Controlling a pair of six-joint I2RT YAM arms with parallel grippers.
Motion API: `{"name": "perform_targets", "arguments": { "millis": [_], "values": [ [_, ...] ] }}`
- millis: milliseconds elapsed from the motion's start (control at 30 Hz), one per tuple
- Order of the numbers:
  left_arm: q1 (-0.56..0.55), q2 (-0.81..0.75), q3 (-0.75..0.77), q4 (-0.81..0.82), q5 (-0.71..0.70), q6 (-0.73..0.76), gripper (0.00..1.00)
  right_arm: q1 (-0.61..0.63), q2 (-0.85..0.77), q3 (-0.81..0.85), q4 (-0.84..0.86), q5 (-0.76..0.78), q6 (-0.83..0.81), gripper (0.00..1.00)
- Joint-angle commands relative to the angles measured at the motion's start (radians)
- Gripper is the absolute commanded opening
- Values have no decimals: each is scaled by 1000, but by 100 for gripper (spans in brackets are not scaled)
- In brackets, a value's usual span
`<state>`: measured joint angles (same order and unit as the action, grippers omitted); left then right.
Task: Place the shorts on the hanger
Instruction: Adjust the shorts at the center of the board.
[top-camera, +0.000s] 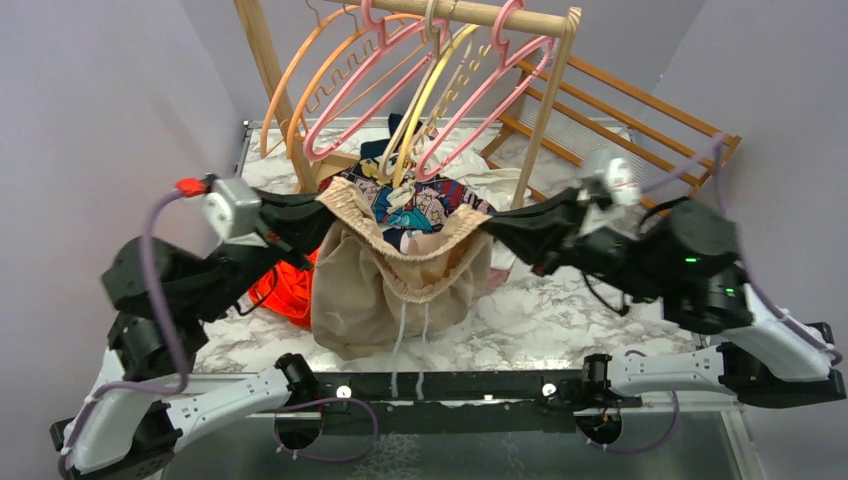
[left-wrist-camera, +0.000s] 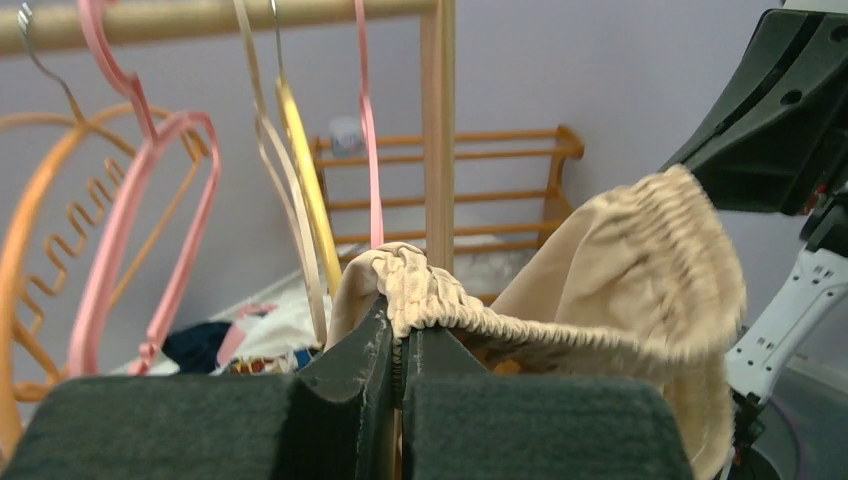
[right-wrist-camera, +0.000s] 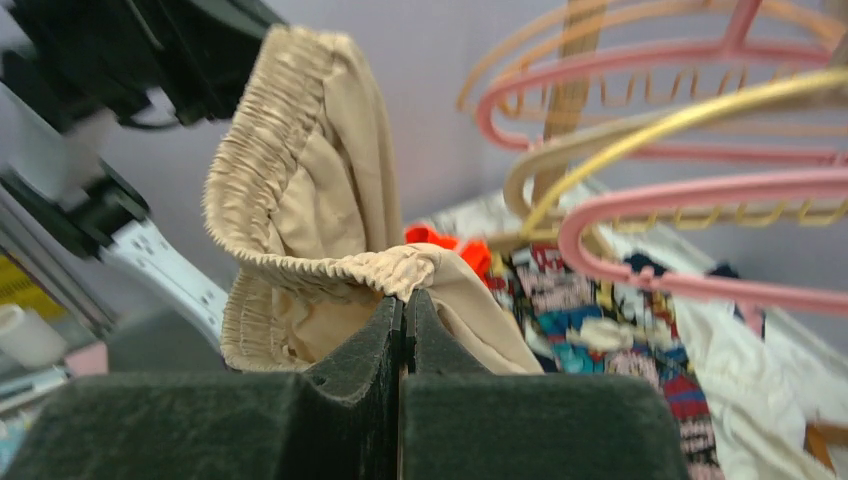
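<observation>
My left claw (left-wrist-camera: 400, 335) and right claw (right-wrist-camera: 403, 300) both clamped on the shorts (top-camera: 385, 280)
I see the gathered beige waistband (left-wrist-camera: 480, 325) stretched open between them; baggy fabric hangs over the table (top-camera: 540, 320), white drawstring (top-camera: 398, 340) dangling, near and below the pink hanger (right-wrist-camera: 700, 192)

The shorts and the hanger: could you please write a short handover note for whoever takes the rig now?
Left gripper: shut on the shorts, at the left side of the waistband.
Right gripper: shut on the right side of the waistband.
The shorts are held up between both arms, waistband stretched open, below the wooden rail.
The hanger hangs on the rail, apart from the shorts.
Done: pick-up and spreading.
Left: bring the waistband onto the hanger, then release.
</observation>
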<state>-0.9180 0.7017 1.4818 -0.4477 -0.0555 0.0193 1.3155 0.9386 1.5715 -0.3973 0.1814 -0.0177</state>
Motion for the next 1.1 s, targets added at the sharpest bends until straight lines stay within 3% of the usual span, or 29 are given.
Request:
{"name": "perform_targets", "arguments": {
  "millis": [0, 200, 300, 600, 867, 1067],
  "values": [
    [3, -13, -50, 32, -80, -32, 0, 0, 17, -36, -6, 120, 18, 1],
    [4, 109, 220, 8, -13, 27, 0, -1, 92, 284, -59, 9, -50, 1],
    [3, 107, 254, 22, -13, 29, 0, 0, 70, 278, -29, 20, -53, 1],
    [3, -45, -186, -10, -264, -79, 0, -1, 24, -171, -49, 509, 75, 1],
    [3, -116, -438, -66, -353, -242, 0, -1, 68, -356, -80, 567, 204, 1],
    [3, -130, -489, -109, -415, -296, 0, -1, 66, -421, -39, 612, 229, 1]
  ]
}}
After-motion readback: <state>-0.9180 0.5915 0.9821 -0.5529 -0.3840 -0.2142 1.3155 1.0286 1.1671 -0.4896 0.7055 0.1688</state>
